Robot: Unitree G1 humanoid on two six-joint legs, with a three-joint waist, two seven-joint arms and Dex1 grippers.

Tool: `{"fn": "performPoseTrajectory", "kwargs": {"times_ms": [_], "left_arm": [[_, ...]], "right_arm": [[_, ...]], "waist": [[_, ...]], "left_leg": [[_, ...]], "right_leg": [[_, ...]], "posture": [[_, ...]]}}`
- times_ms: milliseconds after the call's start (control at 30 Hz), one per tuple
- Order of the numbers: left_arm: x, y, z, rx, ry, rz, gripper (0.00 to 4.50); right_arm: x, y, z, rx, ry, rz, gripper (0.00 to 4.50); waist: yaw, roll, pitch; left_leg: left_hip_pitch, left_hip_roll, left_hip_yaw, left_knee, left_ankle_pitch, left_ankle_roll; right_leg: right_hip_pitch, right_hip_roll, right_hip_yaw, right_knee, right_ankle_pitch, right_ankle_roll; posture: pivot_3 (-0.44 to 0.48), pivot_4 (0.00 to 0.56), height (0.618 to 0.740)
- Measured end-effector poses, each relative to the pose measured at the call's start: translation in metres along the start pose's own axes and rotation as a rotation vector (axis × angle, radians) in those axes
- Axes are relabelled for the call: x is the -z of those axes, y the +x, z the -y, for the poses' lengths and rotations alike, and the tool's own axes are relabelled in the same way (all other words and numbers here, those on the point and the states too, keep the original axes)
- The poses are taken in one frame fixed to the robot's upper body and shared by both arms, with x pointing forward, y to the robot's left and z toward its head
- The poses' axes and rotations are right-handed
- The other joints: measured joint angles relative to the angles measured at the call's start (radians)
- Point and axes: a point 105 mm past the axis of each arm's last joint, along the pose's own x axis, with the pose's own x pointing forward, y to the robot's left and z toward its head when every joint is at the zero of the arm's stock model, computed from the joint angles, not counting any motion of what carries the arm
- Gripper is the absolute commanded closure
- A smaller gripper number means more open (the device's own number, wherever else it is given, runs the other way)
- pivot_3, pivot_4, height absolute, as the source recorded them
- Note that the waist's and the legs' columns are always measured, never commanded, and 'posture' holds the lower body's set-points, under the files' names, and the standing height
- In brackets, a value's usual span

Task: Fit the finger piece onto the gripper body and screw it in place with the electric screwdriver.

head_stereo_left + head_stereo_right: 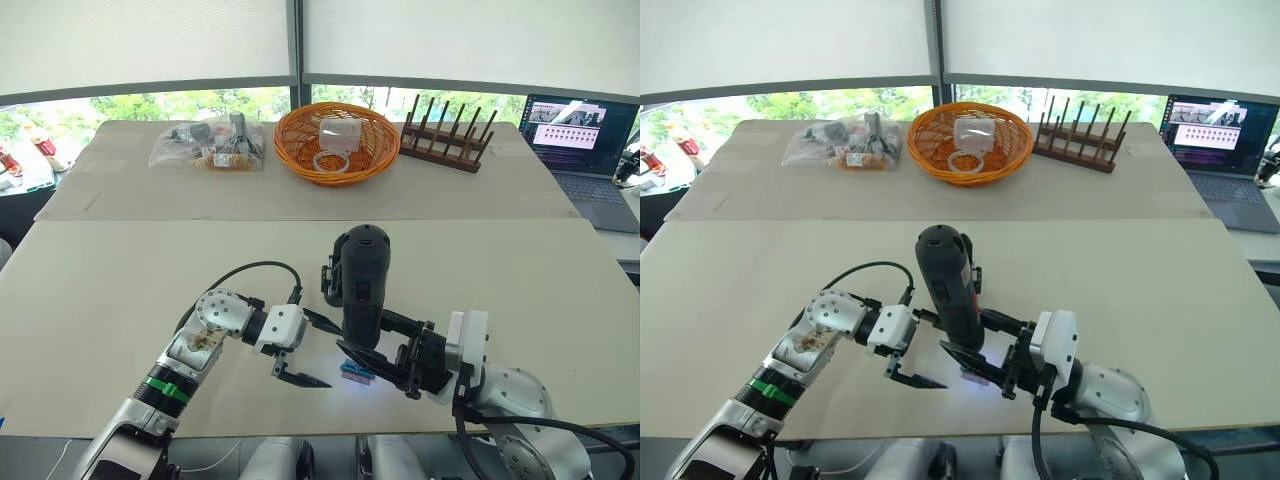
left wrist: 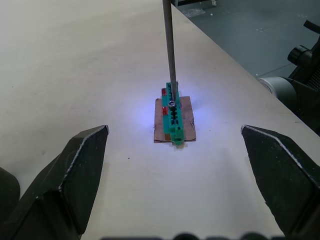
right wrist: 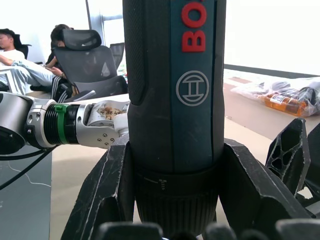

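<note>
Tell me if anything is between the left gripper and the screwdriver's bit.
Almost nothing. The left gripper is open and faces the bit of the screwdriver across bare table. Only the near end of the green block, which the bit stands on, lies low in between.
</note>
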Motion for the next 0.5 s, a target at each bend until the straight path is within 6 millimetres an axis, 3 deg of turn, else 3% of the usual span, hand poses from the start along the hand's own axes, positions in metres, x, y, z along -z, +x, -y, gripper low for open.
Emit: {"fn": "performPoseTrajectory", "kwargs": {"times_ms": [500], "left_arm": [[-0.0007,0.0012,-0.0008,-0.004,0.002,0.005,0.00]], "right_arm": [[-0.0018,0.0006,0.0037,-0.009,-0.026,-0.007,2.59]], "waist": [[0.000,0.000,0.000]], "left_leg": [[0.000,0.000,0.000,0.000,0.000,0.000]], "right_leg": [[0.000,0.000,0.000,0.000,0.000,0.000]], "posture": [[0.000,0.150,0.740]]}}
